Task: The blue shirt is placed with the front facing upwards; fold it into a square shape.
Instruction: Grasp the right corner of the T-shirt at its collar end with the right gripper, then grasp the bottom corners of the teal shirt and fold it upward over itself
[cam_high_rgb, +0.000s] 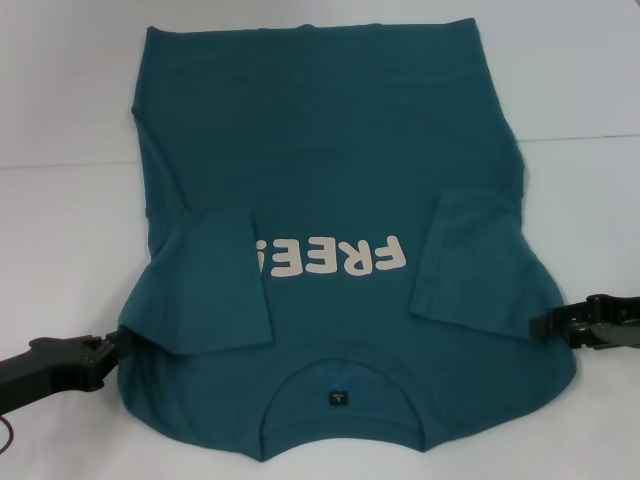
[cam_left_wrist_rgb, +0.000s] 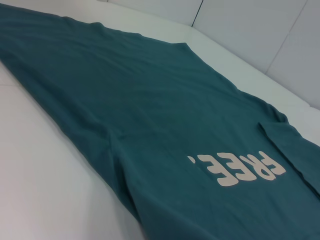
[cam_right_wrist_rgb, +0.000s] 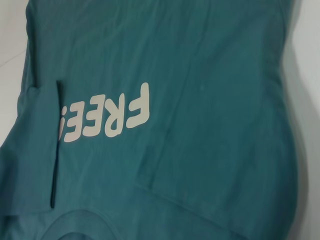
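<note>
The blue shirt (cam_high_rgb: 330, 150) lies flat and front up on the white table, its neck with a small dark label (cam_high_rgb: 338, 397) nearest me. The cream "FREE!" lettering (cam_high_rgb: 330, 258) reads upside down. Both short sleeves are folded inward onto the chest, one on the left (cam_high_rgb: 215, 290) and one on the right (cam_high_rgb: 475, 260). My left gripper (cam_high_rgb: 112, 350) sits at the shirt's left shoulder edge. At the right shoulder edge is my right gripper (cam_high_rgb: 540, 325). The left wrist view looks along the shirt (cam_left_wrist_rgb: 150, 100); the right wrist view looks down on its chest (cam_right_wrist_rgb: 200, 75). Neither shows fingers.
White table (cam_high_rgb: 60, 230) surrounds the shirt on both sides, with a faint seam line (cam_high_rgb: 580, 135) across it at the back. Pale wall panels (cam_left_wrist_rgb: 260, 30) rise beyond the far edge in the left wrist view.
</note>
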